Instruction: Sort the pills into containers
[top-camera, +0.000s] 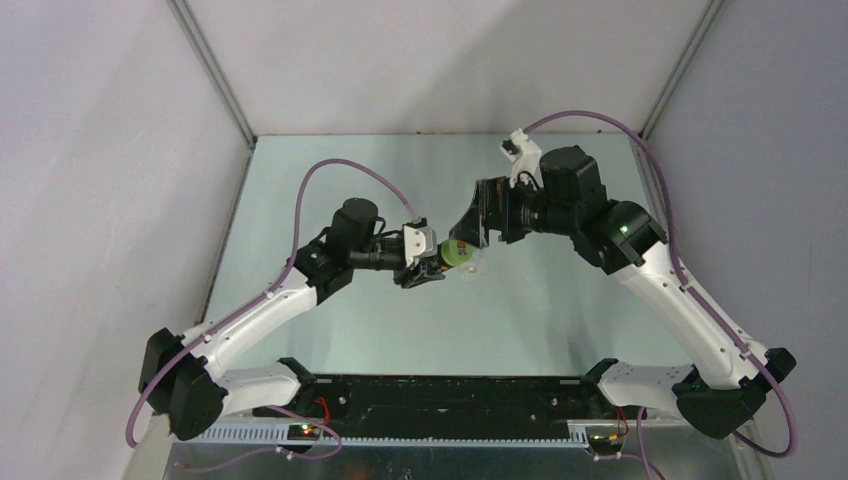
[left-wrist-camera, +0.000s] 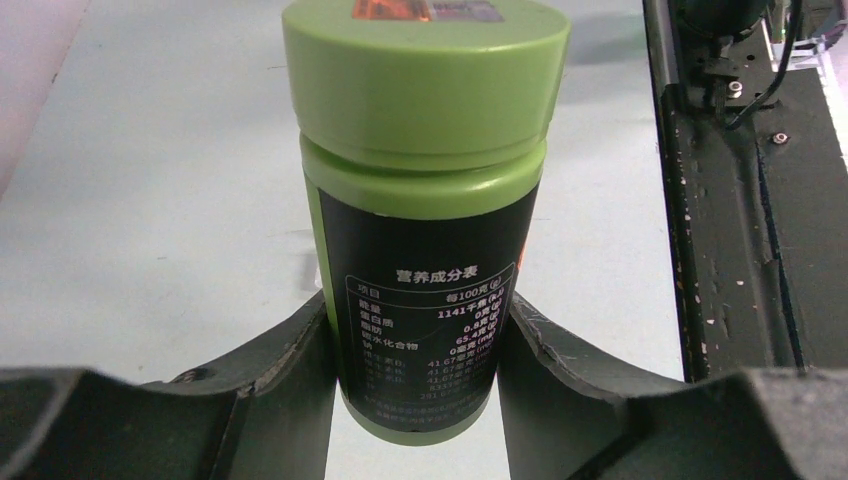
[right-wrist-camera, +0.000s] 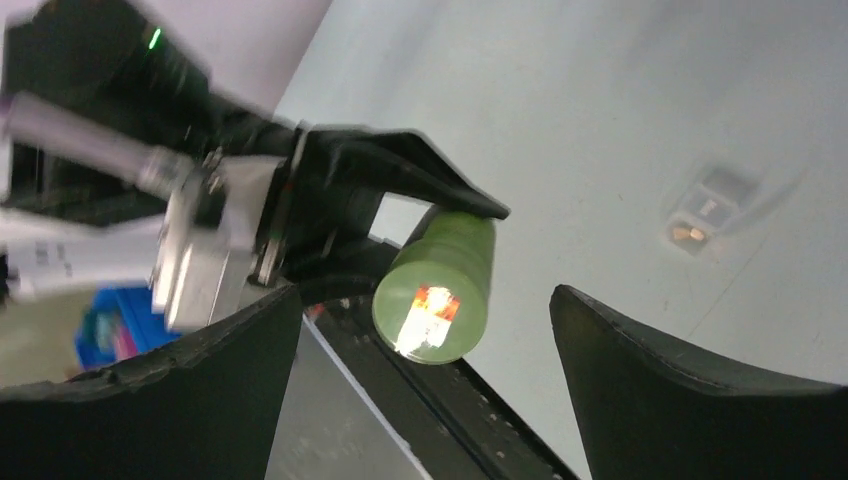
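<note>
Left tool (left-wrist-camera: 418, 312) clamps green bottle (left-wrist-camera: 425, 260), lid (left-wrist-camera: 425, 85) on. Right tool (right-wrist-camera: 422, 300) wide, facing lid; I'd centre squarely before closing to twist. Containers (right-wrist-camera: 708, 205) on surface (right-wrist-camera: 600, 90) beyond, orange pill (right-wrist-camera: 687, 233) inside.

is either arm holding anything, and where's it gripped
The left gripper clamps the green bottle around its lower body; the right gripper is open, holding nothing.

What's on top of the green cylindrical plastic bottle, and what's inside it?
A green lid with an orange sticker closes the green cylindrical bottle, which the left gripper clamps. The lid, opaque wall and black label hide whatever is inside.
</note>
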